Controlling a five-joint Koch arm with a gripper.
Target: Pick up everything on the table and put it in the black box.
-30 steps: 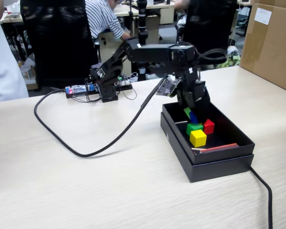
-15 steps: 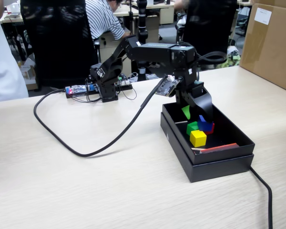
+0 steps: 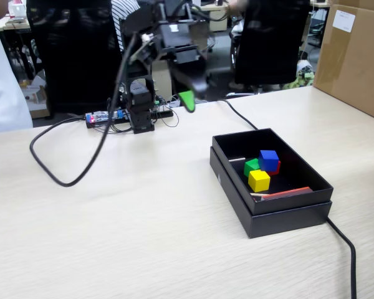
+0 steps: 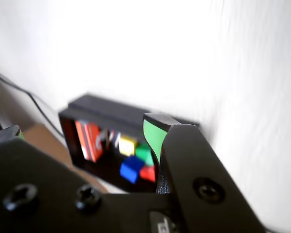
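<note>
The matte black box (image 3: 269,215) with thin cardboard walls holds four plain cubes: one yellow (image 3: 258,180), one green (image 3: 252,166), one red (image 3: 275,168), one blue (image 3: 269,159). It sits right of centre on the pale wood-grain table (image 3: 112,237). The gripper (image 3: 188,99), raised far left, is blurred; it is open.

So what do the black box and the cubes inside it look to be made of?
The black box looks like matte cardboard: thin upright walls, a stepped double rim, no shine. The yellow cube, blue cube, green cube and red cube have flat, even colour, likely painted wood or plastic; which one cannot be told.
</note>
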